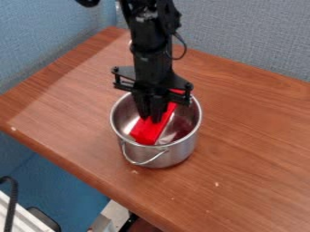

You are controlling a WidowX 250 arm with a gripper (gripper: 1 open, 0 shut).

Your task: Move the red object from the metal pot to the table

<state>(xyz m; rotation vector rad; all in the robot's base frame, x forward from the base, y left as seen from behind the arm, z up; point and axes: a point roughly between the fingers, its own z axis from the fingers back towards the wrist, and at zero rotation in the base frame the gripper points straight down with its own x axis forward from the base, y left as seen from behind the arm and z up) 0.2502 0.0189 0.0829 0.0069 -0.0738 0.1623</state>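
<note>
The metal pot [155, 145] stands near the middle of the table [242, 172], its thin wire handle hanging toward the front. Inside it leans the red object [150, 130], a bright red bar tilted up with its middle between my fingers. My gripper [157, 113] reaches down into the pot from above and is shut on the middle of the red object. The bar's lower end rests near the pot's front inner wall.
A blue wall rises behind the table. The table's front edge runs diagonally from left to lower right, with a drop to the floor beyond it. A black cable [14, 195] and a white thing lie at the bottom left.
</note>
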